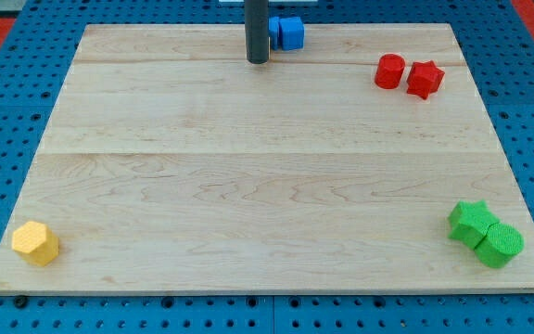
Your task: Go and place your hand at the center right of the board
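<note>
My tip point(258, 60) rests on the wooden board point(248, 186) near the view's top edge, about mid-width, just left of a blue block point(290, 32) that the rod partly hides — whether the two touch I cannot tell. The rod is a bare pusher with nothing to open or close, and it holds nothing.

The target is the board's centre right: the bare wood along the view's right edge, halfway down. From my tip that spot lies toward the view's right and somewhat toward the bottom — a diagonal run across open wood.

Two pairs of blocks bracket it. A red cylinder point(389, 71) and a red star point(425, 79) sit side by side near the top right; a green star point(472, 223) and a green cylinder point(501, 245) sit touching at the bottom right. The goal lies between these pairs. A yellow hexagonal block point(35, 243) at the bottom left is well apart.

I judge the main risk to be a path too shallow, which would clip the red pair.
</note>
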You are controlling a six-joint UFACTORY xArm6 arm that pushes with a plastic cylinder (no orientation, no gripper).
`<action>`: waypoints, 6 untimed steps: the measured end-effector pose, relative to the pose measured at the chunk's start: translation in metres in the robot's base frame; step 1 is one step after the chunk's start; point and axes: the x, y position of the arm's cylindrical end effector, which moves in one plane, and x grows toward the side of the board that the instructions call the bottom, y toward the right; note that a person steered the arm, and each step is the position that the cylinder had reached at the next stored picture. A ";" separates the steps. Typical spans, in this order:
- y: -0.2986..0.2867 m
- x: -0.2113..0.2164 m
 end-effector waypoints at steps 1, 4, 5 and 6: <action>0.012 0.027; 0.159 0.159; 0.229 0.161; 0.282 0.142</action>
